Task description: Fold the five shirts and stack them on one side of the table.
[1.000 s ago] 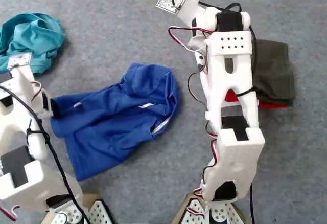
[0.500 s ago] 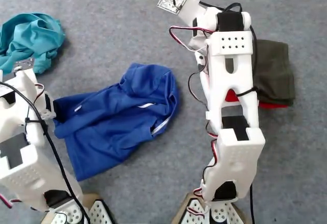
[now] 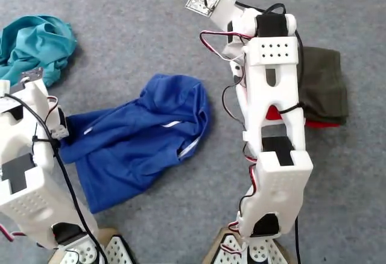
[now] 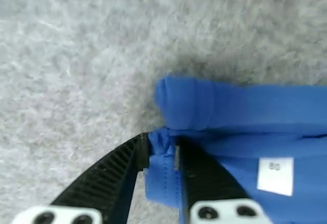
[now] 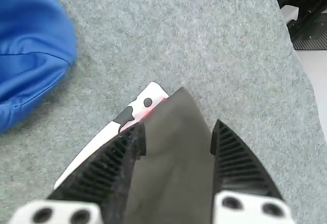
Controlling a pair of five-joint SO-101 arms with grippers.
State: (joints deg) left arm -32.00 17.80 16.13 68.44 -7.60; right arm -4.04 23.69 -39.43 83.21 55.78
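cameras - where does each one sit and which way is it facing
High view: fixed above the table, looking down on both arms, the blue shirt, a teal shirt and a folded stack.
Left wrist view: on the left arm's wrist, looking past the left gripper, shut on the blue shirt's edge.
Right wrist view: on the right arm's wrist, looking past the right gripper at grey table.
Shared: all three show the blue shirt.
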